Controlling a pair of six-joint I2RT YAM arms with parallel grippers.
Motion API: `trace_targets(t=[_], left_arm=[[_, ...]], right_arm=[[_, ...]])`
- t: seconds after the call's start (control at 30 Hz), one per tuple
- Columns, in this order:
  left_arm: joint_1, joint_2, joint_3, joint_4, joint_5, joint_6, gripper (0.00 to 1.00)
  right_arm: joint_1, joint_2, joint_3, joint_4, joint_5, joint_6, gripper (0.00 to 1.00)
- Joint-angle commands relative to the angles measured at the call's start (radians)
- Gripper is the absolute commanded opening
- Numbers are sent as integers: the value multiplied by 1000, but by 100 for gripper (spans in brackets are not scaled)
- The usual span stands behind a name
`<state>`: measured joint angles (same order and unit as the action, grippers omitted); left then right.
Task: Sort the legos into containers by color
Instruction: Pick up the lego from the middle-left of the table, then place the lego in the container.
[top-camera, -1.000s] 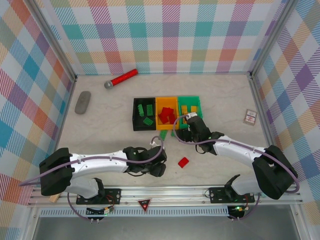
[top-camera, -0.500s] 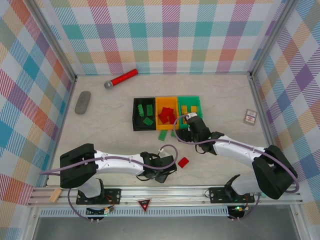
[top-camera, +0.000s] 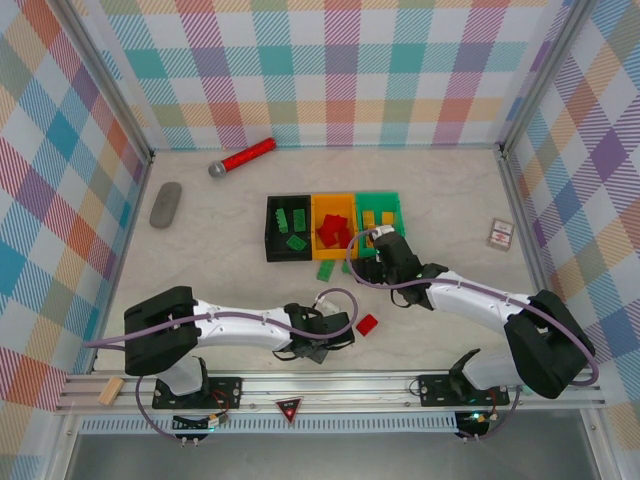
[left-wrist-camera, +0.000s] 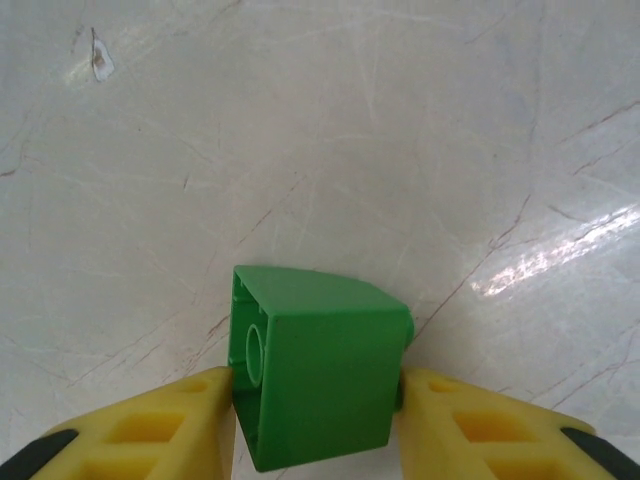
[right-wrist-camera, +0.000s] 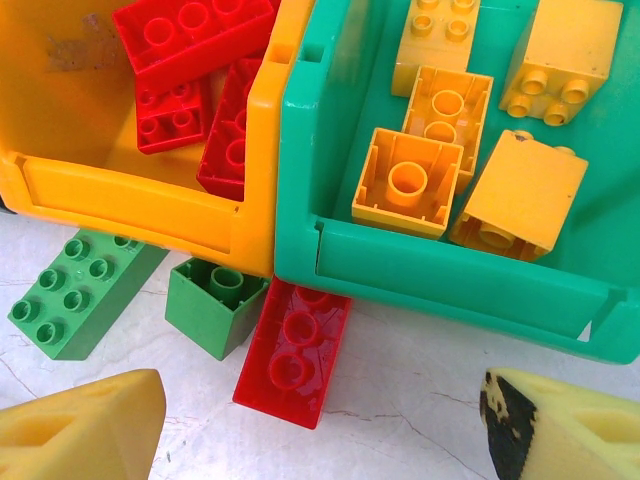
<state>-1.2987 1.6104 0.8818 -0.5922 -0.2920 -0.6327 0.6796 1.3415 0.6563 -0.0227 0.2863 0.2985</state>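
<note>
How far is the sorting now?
Done: greens in the black bin, reds in the orange bin, yellows in the green bin. In hand: the left hand grips a green cube. Left: a long green brick, a small green brick and a red brick by the bins, plus a red block.

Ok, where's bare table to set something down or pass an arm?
Bare table lies between the grey oval remote and the black plastic bin, and between the green plastic bin and the small card. Crowded: loose bricks before the orange plastic bin.
</note>
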Motion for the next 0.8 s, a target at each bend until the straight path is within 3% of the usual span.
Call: trace_targets(t=[0.0,0.47,0.77], left_arm=[[-5,30,14,46,4,-25,41],[12,-13,104,9,-116,-23,38],[154,-177,54,64,-106,-21,38]], right_arm=[[-4,2,23,16,-7,6,83],[-4,7,28,6,-1,2,83],[-3,9,28,11,-4,2,83]])
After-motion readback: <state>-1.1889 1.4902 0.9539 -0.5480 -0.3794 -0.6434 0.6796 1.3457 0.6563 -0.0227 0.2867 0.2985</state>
